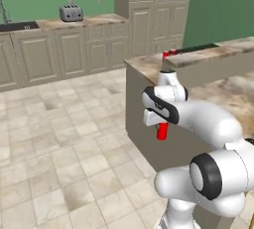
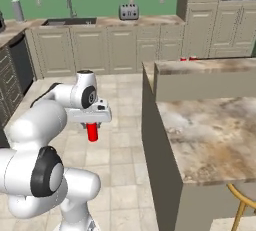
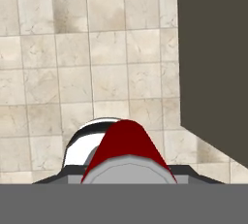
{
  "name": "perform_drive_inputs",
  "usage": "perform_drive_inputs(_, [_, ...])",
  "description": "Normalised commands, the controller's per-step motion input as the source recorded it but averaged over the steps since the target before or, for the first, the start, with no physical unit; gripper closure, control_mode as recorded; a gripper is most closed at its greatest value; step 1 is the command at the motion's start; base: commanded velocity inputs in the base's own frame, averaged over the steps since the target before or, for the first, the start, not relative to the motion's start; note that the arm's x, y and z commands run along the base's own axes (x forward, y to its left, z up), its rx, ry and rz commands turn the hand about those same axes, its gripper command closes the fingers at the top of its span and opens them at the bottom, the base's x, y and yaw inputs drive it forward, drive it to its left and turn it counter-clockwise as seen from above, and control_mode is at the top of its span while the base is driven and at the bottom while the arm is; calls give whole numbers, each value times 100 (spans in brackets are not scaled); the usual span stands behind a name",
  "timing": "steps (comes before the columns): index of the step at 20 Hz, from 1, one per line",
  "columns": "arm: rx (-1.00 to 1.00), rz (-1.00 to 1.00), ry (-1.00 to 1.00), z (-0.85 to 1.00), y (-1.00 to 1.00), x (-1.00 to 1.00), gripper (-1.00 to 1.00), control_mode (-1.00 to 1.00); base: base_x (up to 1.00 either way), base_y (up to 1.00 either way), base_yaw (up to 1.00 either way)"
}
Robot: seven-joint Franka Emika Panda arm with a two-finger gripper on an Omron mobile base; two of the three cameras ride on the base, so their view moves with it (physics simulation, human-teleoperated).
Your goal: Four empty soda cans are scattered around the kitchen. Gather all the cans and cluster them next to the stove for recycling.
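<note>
End effector [image 1: 161,125]: closed on a red soda can [image 1: 161,132], which is held upright above the tiled floor [image 1: 59,139].
Island tabletop [image 2: 210,135]: located just beside the arm.
Other cans [image 1: 167,53]: seen at the tabletop's far end.
Toaster [image 1: 71,13]: placed on the back counter.

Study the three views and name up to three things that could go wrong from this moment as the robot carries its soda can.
1. The gripper is shut on the red soda can near its top, high over the tiled floor; a slip would probably send it rolling.
2. The arm hangs close beside the island counter; a swing could knock the can against its dark side.
3. Two more red cans stand near the island's far edge, easily toppled.
</note>
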Motion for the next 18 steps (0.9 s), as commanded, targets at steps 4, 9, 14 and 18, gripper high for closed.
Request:
perform_drive_inputs(4, [0, 0, 0, 0, 0, 0, 100, 100, 60, 48, -5])
perform_drive_inputs(9, [0, 0, 0, 0, 0, 0, 100, 100, 62, 46, -7])
perform_drive_inputs(14, [0, 0, 0, 0, 0, 0, 100, 100, 65, 43, -9])
perform_drive_inputs(18, [0, 0, 0, 0, 0, 0, 100, 100, 66, 41, -10])
